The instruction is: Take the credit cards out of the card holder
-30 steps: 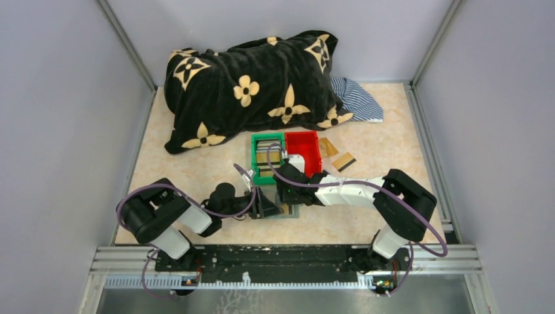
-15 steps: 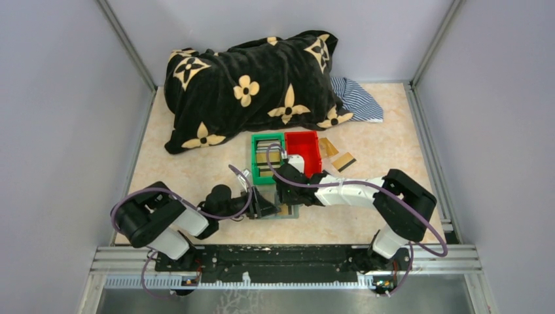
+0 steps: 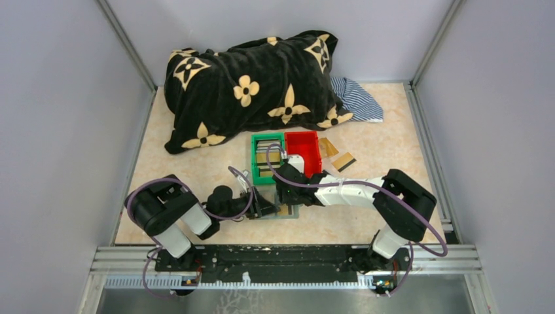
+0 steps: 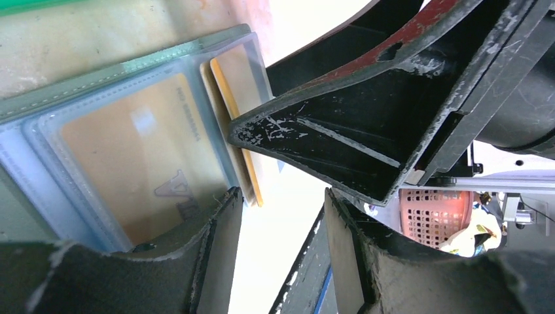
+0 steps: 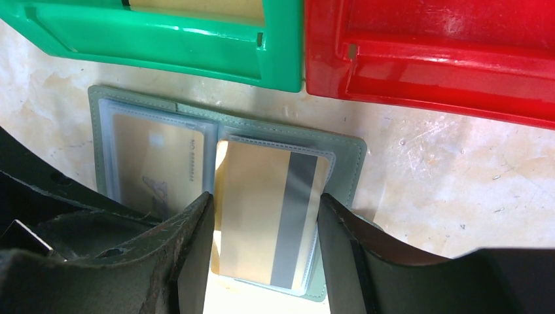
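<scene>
The card holder (image 5: 98, 131) lies open on the table just in front of the bins, grey-green with see-through pockets; it also shows under both grippers (image 3: 291, 211). Its left pocket holds a gold credit card (image 5: 154, 163). A second gold credit card (image 5: 262, 216) with a grey stripe is raised and tilted, still partly in its sleeve. My right gripper (image 5: 265, 196) is shut on this card across its width. My left gripper (image 4: 281, 196) is open with nothing between its fingers. Its lower finger (image 4: 216, 229) is over the holder's left pocket (image 4: 131, 150).
A green bin (image 3: 255, 160) holding cards and a red bin (image 3: 303, 140) stand side by side just beyond the holder. Two loose cards (image 3: 341, 160) lie right of the red bin. A black flowered blanket (image 3: 249, 85) and striped cloth (image 3: 358, 99) fill the back.
The left arm's elbow swung out to the left and came back right, while its gripper stayed at the holder. The right arm and the card it holds have not moved.
</scene>
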